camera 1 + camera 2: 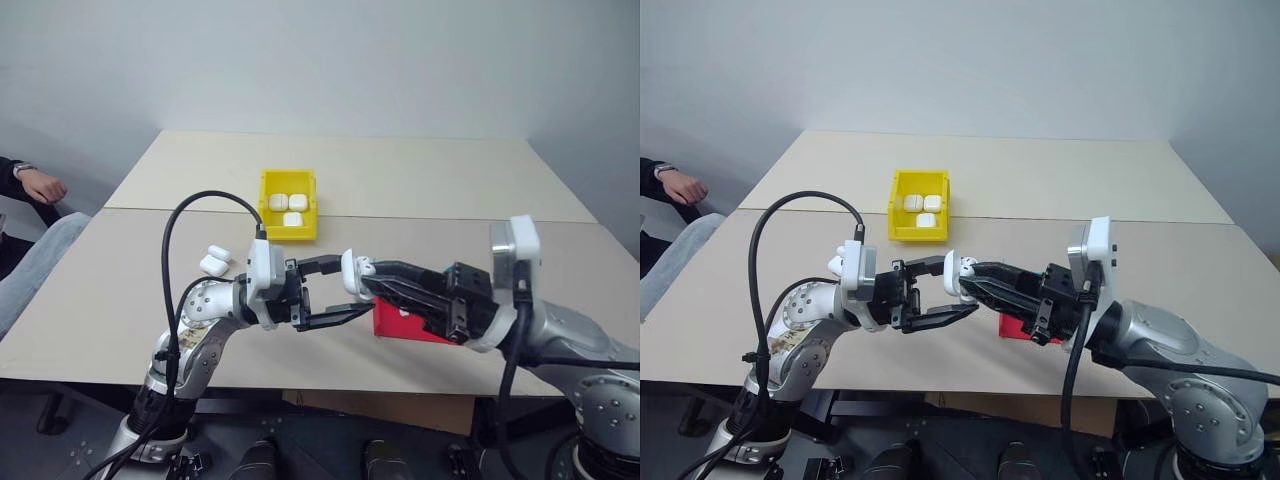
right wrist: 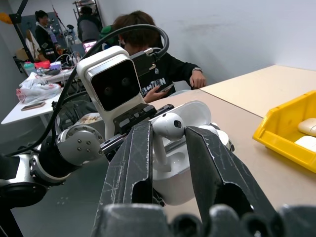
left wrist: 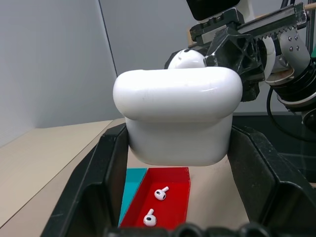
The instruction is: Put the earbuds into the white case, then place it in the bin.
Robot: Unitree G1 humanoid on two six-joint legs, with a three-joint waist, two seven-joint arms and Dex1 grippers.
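Note:
My left gripper [image 1: 350, 287] is shut on the white case [image 3: 177, 118], held in the air above the table's front edge with its lid open. My right gripper [image 2: 168, 131] meets it from the right and is part open around one of the earbuds [image 2: 169, 126]. The earbud's stem points down into the open case [image 2: 174, 170]. Two more earbuds [image 3: 159, 193] lie in a red tray [image 3: 175, 185] below. The yellow bin [image 1: 288, 228] stands further back on the table with three white cases inside.
Two more white cases [image 1: 213, 260] lie on the table to the left of my left arm. A blue tray [image 3: 132, 190] adjoins the red one. A person [image 1: 35, 185] sits at the table's far left; other people [image 2: 148, 64] show behind.

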